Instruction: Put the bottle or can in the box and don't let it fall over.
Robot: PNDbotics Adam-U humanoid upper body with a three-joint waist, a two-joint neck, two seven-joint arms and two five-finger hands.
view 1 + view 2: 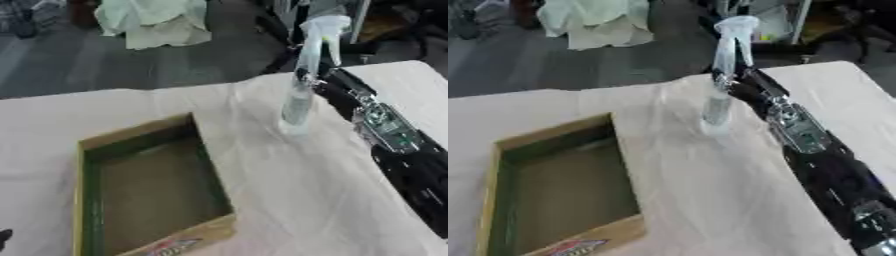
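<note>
My right hand (741, 82) is at the far right of the table (289, 200), fingers wrapped round the neck of the spray bottle (302, 95), so I'm grasping it. The bottle's upright w/ its pale trigger head on top, and its base looks at or just off the cloth; can't tell which. It's right of the box (149, 185) and farther away, well apart from it.

Progress, as I judge it: the grab is done, the rest isn't. The box is empty, open side up, brown floor, green inner walls. Still to do: lift, carry left and toward the near side, lower inside, let go w/o tipping it. The bottle's tall and narrow, so it'll topple easily if set down tilted.

Nothing sits btwn bottle and box, only wrinkled cloth. The box's right wall is what I need to clear. A dark bit at the near left corner (4, 237) may be my left hand; can't tell its state. Pale cloth pile (153, 22) on the floor beyond, out of the way.
</note>
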